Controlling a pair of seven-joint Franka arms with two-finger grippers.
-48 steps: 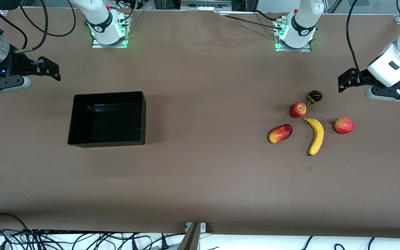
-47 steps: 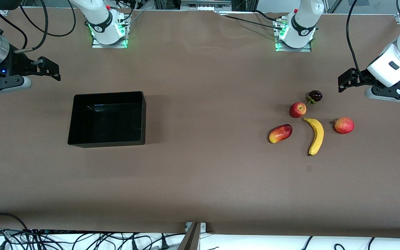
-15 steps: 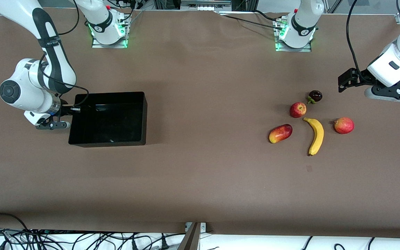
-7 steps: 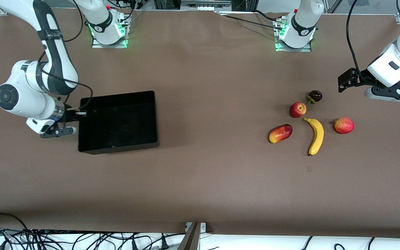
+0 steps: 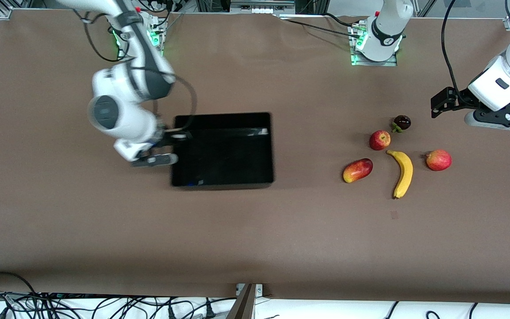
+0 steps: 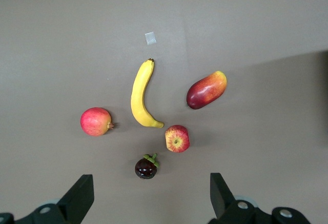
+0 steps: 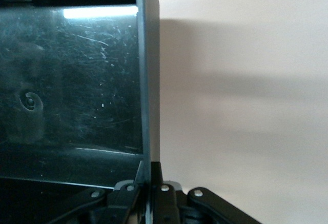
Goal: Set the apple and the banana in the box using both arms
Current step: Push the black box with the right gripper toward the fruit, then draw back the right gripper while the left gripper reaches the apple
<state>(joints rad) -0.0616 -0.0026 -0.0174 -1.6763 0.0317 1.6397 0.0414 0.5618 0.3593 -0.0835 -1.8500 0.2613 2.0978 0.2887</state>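
The black box [image 5: 222,184] sits near the table's middle. My right gripper [image 5: 180,135] is shut on the box's end wall toward the right arm's end; in the right wrist view the gripper [image 7: 149,175] pinches that wall [image 7: 146,80]. The apple [image 5: 379,140] and the banana [image 5: 403,173] lie on the table toward the left arm's end. My left gripper [image 5: 438,104] waits open and empty in the air near the fruit. In the left wrist view the gripper [image 6: 148,203] looks down on the apple [image 6: 177,138] and the banana [image 6: 139,101].
An oval red-and-yellow fruit [image 5: 357,170] lies beside the banana toward the box. A round red-orange fruit [image 5: 438,160] lies beside the banana toward the left arm's end. A dark mangosteen [image 5: 402,122] sits farther from the front camera than the apple.
My right arm came down, gripped the box's end wall and slid the box toward the table's middle and the fruit. The left arm and the fruit have not moved.
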